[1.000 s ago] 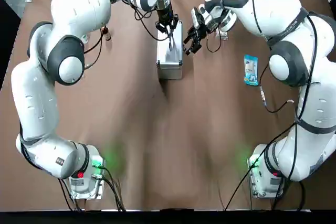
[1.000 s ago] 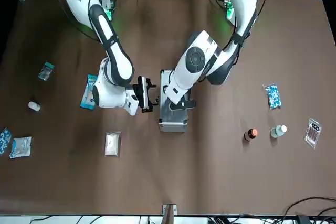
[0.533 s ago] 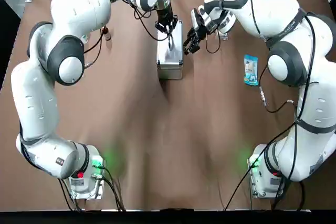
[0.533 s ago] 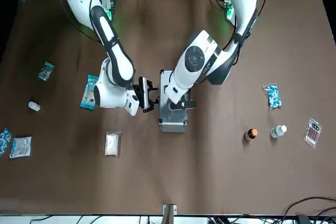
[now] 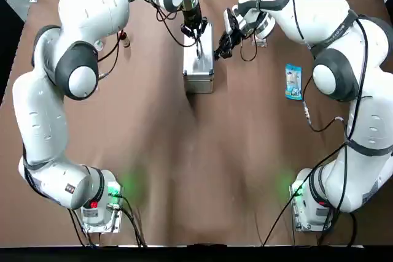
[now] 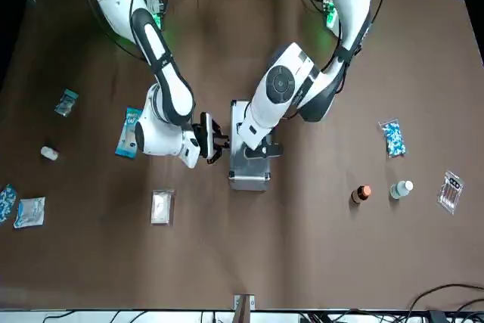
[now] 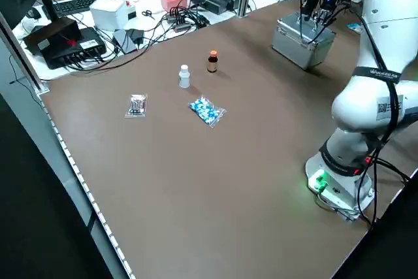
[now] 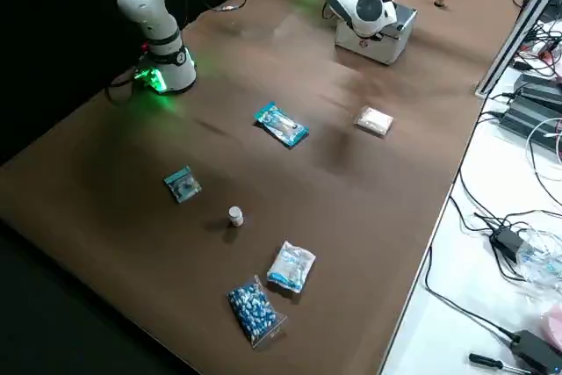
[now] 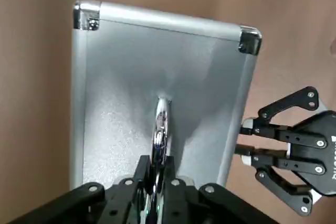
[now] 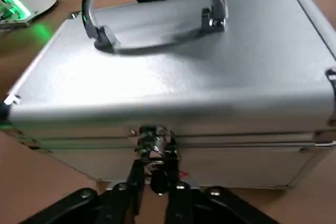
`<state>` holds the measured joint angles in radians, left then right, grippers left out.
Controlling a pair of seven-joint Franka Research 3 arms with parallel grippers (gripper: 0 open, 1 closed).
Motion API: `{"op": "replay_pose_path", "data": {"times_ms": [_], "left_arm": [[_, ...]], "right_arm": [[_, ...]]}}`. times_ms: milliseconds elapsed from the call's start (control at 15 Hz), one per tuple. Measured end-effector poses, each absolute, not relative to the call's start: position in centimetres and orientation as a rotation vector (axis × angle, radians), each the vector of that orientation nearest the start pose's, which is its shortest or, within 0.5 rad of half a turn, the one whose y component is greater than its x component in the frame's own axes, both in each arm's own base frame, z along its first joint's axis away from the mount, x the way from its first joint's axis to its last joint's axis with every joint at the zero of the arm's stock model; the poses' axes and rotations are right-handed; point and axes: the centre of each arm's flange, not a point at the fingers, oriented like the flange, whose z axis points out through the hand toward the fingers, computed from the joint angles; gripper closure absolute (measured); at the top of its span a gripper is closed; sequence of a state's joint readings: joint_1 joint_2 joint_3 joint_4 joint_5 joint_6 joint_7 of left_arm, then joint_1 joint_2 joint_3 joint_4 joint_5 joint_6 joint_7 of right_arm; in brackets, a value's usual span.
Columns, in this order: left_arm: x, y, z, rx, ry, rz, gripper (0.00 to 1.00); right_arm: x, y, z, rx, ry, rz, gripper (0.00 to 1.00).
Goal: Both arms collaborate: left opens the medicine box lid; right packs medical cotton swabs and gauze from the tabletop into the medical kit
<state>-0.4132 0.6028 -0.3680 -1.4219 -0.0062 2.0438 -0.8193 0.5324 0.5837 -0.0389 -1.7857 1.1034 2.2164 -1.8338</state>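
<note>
Right gripper (image 9: 244, 138) has edged closer, jaws parted at one partly obscured latch (image 10: 153, 142). Left gripper's (image 9: 156, 163) jaws grip the closed aluminium case's (image 5: 198, 84) handle (image 9: 160, 124); one swab packet (image 8: 281, 125), one gauze pack (image 8: 375, 120) on desk (image 8: 351, 191).

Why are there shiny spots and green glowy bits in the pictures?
Right wrist view: light glares white on the silver case, and a robot base's green light glows onto the table. Left wrist view: the handle gleams. Top view: green glow beside both bases.
</note>
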Motion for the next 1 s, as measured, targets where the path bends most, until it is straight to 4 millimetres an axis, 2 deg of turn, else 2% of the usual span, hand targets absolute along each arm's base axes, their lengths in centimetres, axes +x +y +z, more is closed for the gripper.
{"op": "replay_pose_path", "data": {"times_ms": [267,667,1000], "left_arm": [[54.5,-45.9,38.6,-3.296,-0.178,0.182,0.85],[54.6,-44.5,40.1,-3.254,-0.176,0.178,0.85],[55.5,-41.9,41.2,-3.219,-0.192,0.208,0.85]], "right_arm": [[56.1,33.6,22.7,-1.7,-1.692,-0.496,0.79],[56.1,33.7,22.7,-1.699,-1.695,-0.497,0.79],[56.1,33.6,22.6,-1.702,-1.695,-0.498,0.79]]}}
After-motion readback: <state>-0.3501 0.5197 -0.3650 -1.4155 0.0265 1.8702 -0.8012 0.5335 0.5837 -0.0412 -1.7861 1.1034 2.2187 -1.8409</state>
